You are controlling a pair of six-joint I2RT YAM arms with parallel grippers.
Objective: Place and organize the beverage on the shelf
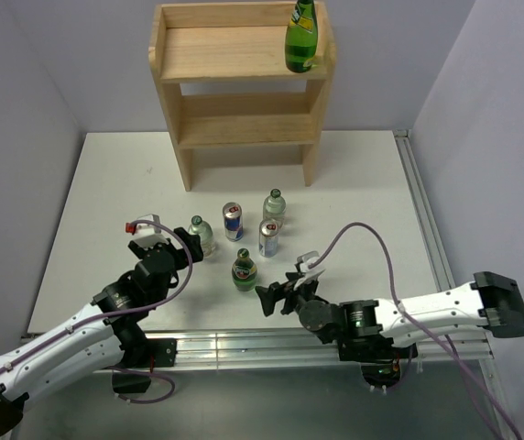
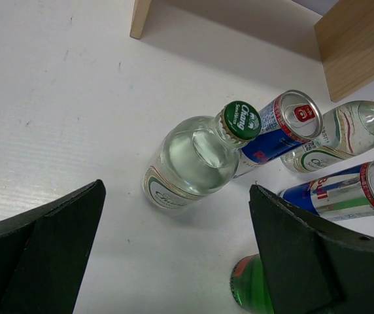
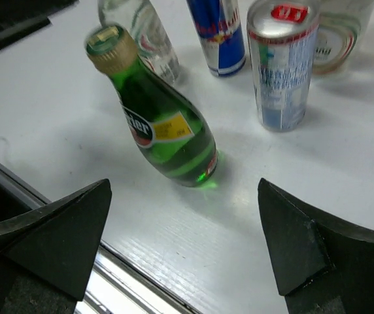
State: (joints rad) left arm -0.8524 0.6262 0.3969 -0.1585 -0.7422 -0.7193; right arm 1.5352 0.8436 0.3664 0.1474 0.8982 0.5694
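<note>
The wooden shelf [image 1: 189, 55] stands at the back with one green bottle [image 1: 301, 37] on its top tier at the right. On the table stand a clear bottle with a green cap [image 1: 201, 236], a blue can [image 1: 233, 221], a silver can [image 1: 268, 237], a second clear bottle [image 1: 274, 205] and a green bottle with a gold cap [image 1: 244, 269]. My left gripper [image 1: 157, 240] is open, just left of the green-capped clear bottle [image 2: 200, 157]. My right gripper [image 1: 280, 291] is open, just right of the gold-capped green bottle [image 3: 164, 127].
The table's metal front rail [image 1: 244, 346] runs close to the right gripper. Grey walls close in the left, right and back sides. The shelf's two lower tiers [image 1: 244, 128] hold nothing that I can see.
</note>
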